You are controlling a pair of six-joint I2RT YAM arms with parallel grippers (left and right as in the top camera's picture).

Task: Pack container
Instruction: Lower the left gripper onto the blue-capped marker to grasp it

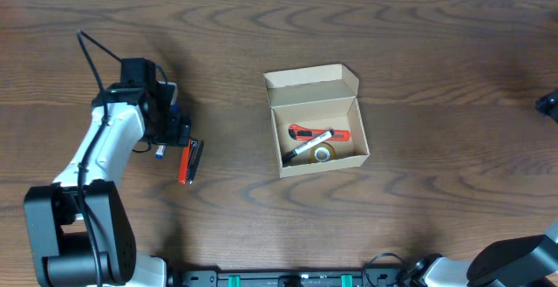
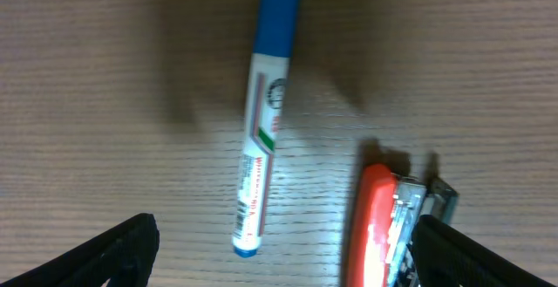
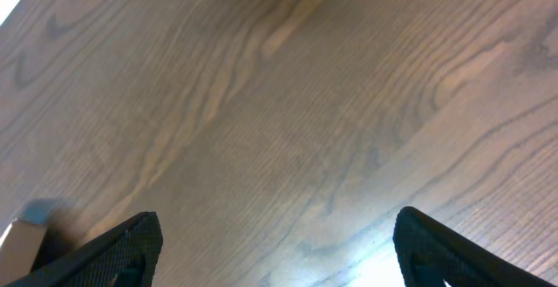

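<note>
The container (image 1: pixel 318 160) is a tan cardboard box standing open at the table's middle, with its flap lid (image 1: pixel 311 78) tilted back. Inside lie an orange-red cutter (image 1: pixel 307 132), a black marker (image 1: pixel 305 147) and a tape roll (image 1: pixel 323 153). My left gripper (image 1: pixel 171 135) is open and hovers over a white marker with a blue cap (image 2: pixel 261 139), with a red stapler (image 2: pixel 377 228) beside it. In the left wrist view the marker's end and the stapler both lie between the spread fingers (image 2: pixel 283 256). My right gripper (image 3: pixel 279 248) is open and empty over bare wood.
The stapler (image 1: pixel 188 162) lies on the table just right of the left gripper. The right arm (image 1: pixel 547 104) shows only at the far right edge. A tan corner of the box (image 3: pixel 17 235) shows at the lower left of the right wrist view.
</note>
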